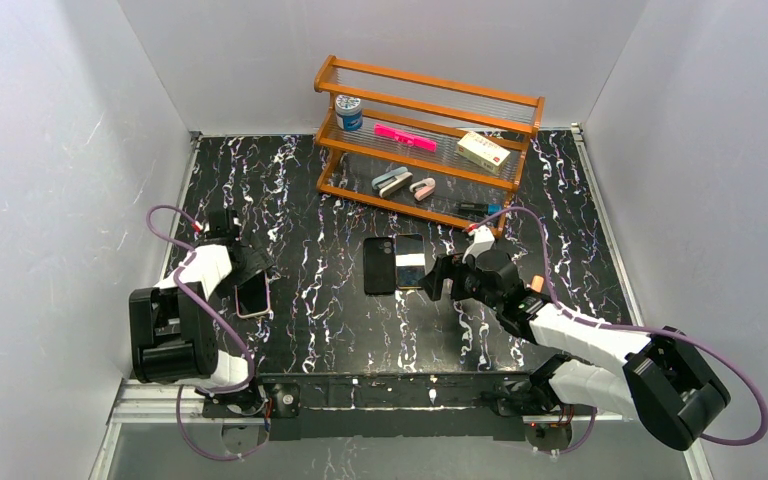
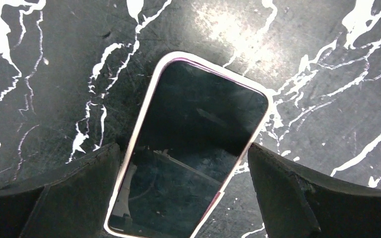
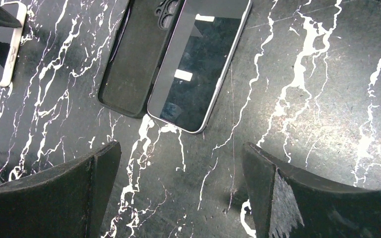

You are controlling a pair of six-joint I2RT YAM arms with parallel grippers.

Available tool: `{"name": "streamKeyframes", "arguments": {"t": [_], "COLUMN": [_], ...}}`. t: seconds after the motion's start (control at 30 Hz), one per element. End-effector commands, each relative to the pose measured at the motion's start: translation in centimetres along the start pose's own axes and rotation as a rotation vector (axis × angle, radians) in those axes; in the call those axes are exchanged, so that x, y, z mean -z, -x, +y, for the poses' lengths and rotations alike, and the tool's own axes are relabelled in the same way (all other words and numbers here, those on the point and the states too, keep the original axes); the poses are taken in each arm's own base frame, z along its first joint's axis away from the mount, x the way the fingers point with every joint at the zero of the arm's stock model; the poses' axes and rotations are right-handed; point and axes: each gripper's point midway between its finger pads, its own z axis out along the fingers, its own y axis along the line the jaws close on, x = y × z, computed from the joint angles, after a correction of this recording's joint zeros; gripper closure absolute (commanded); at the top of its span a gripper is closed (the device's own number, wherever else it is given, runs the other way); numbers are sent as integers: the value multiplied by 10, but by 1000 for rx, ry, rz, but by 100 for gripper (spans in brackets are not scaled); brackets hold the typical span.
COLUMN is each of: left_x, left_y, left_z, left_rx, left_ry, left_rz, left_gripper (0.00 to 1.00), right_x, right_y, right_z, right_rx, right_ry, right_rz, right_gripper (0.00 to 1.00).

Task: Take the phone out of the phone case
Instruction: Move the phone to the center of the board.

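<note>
Left hand point(image 2: 183, 171), fingers spread wide and gripping nothing, hovers low over a pale-rimmed phone point(image 2: 188, 153) that lies screen-up near the left edge of the marbled surface point(image 2: 327, 74). Right hand point(image 3: 181, 173), also wide open and empty, hangs near the bare phone point(image 3: 201, 64), which lies screen-up at mid-surface, just beside the empty black phone case point(image 3: 139, 54).

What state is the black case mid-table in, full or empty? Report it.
Empty: the black case shows its bare inside and camera cutout, and the phone lies screen-up right beside it.
</note>
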Motion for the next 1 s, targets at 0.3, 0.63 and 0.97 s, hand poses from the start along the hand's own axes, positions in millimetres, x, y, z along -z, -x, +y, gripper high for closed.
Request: {"name": "streamKeyframes", "arguments": {"t": [0.3,0.63,0.97], "left_x": [9,9,1], "left_y": [-46,-54,-87], "left_z": [-42,-40,-39], "left_rx": [35,-230,-338], "left_ry": [-211,-77,-34], "left_rz": [213,191,302], "left_gripper": [2,2,5], "right_x": [-3,-6,-6], "right_y": [19,16,16], "right_z": [8,11,12], "right_rx": [0,-17,-25], "right_ry": [32,43,47], "right_rz": [-75,-60,-54], "right_gripper": [1,1,1]}}
